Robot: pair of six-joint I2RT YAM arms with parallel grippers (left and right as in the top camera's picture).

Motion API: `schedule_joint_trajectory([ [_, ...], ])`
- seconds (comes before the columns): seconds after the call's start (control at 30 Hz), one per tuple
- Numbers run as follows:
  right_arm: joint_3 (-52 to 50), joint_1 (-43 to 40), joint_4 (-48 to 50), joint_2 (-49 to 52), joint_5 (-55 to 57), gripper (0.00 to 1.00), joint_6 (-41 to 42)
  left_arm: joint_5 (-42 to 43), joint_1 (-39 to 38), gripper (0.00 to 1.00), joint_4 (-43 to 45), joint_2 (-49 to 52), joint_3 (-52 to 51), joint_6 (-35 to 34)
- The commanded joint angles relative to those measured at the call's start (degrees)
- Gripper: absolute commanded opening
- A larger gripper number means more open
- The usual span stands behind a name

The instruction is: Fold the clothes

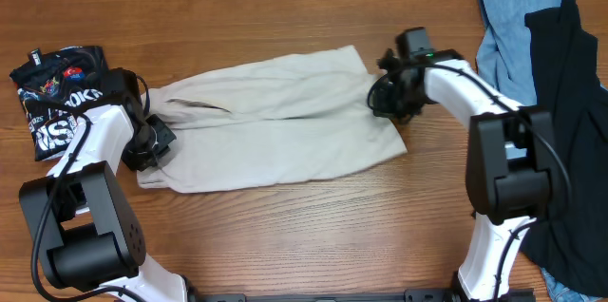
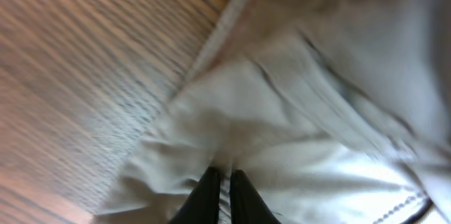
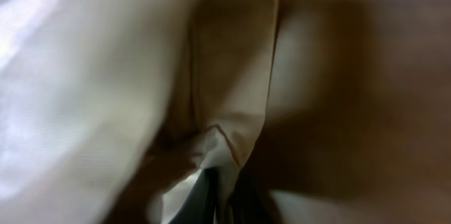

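Shorts: the pale beige shorts (image 1: 275,117) lay spread flat across the middle of the desk (image 1: 285,245), with the slit pocket (image 1: 198,104) near their left end.
Other clothes: a black printed garment (image 1: 57,93) sat at the upper left; a light blue garment (image 1: 513,17) and a black garment (image 1: 570,103) lay piled at the right edge.
Left gripper: the left gripper (image 1: 152,141) was at the shorts' left end, its jaws narrow, pinching a ridge of cloth.
Right gripper: the right gripper (image 1: 383,95) was at the middle of the shorts' right end, its jaws closed on a folded edge.
Handling: the shorts looked light, thin and limp, likely to sag and crease when lifted; neither slippery nor fragile.
Where to hold: probably the 2 ends, at doubled hems or the waistband, keeping the cloth taut between both grips.
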Motion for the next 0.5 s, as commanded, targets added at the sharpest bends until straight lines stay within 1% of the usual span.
schedule_joint_trajectory([
  [0.0, -1.5, -3.8, -5.5, -1.0, 8.8, 0.04, 1.2, 2.8, -0.1, 0.09, -0.5, 0.5, 1.3, 2.7],
  [0.1, -1.5, -4.8, -11.0, -2.3, 9.8, 0.04, 1.2, 3.9, -1.1, 0.08, -0.7, 0.5, 1.3, 3.1],
  [0.23, -1.5, -4.9, -13.7, -3.9, 9.7, 0.05, 2.5, 7.2, -2.4, 0.08, 0.0, -1.0, 1.5, 5.0],
  [0.27, -1.5, -4.9, -13.8, -4.3, 9.7, 0.10, 2.4, 8.1, -2.8, 0.09, 0.2, -1.7, 1.7, 5.5],
  [0.3, -1.5, -4.9, -13.8, -4.9, 9.7, 0.20, 2.4, 8.3, -3.1, 0.09, 0.2, -2.6, 2.1, 5.9],
  [0.4, -1.5, -5.0, -13.7, -7.9, 9.8, 0.53, 2.7, 8.3, -4.2, 0.12, 0.2, -5.6, 3.5, 7.2],
  [0.47, -1.4, -5.4, -13.5, -10.8, 9.7, 0.60, 2.9, 8.3, -5.3, 0.14, 0.2, -7.9, 4.4, 8.7],
])
